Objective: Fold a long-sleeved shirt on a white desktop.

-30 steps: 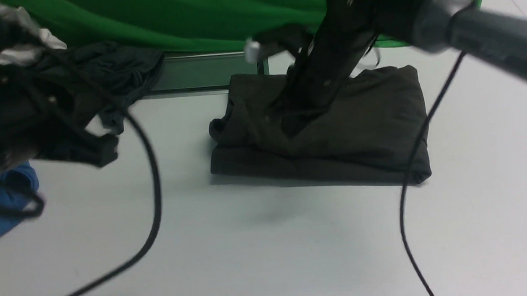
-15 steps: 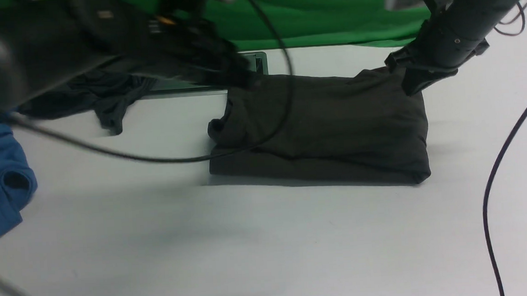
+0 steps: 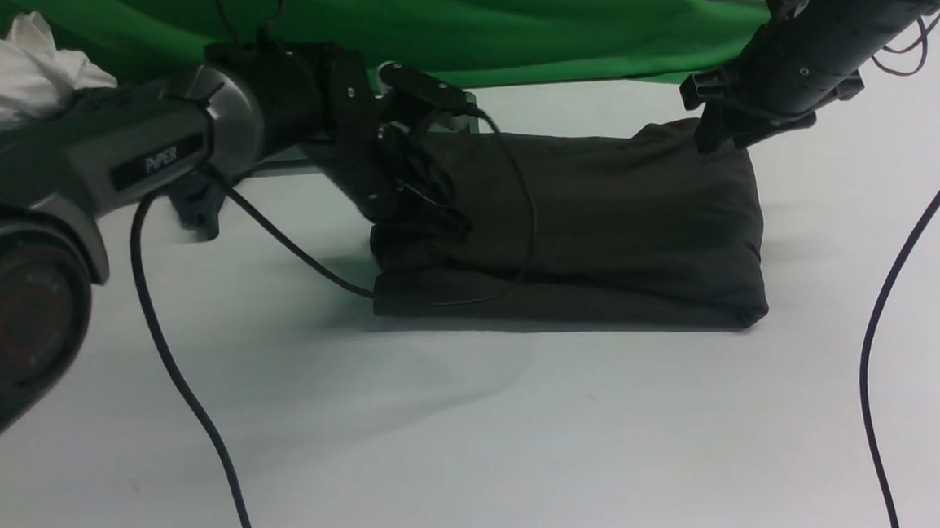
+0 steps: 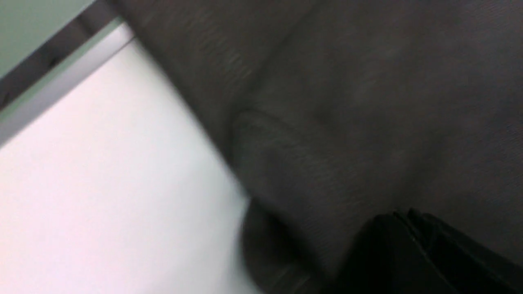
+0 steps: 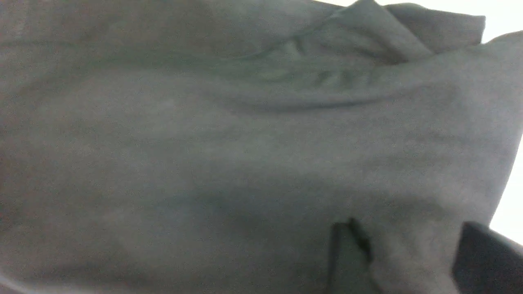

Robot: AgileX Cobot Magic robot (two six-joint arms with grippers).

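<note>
Legible writing: "PiPER" in white on the left arm's grey link (image 3: 162,159); none readable on the garment.

The long-sleeved shirt (image 3: 614,222) lies folded into a thick rectangular bundle on the white desktop (image 3: 481,443), long axis running left to right, with a bunched, rolled end toward the left arm.

Left gripper (image 3: 422,210): pressed into that bunched end. In the left wrist view its fingertips (image 4: 412,241) meet with no gap, fabric directly ahead of them; whether cloth is pinched cannot be told.

Right gripper (image 3: 715,131): at the bundle's far right corner. In the right wrist view its fingers (image 5: 345,253) stand apart, with shirt fabric lying between them
</note>
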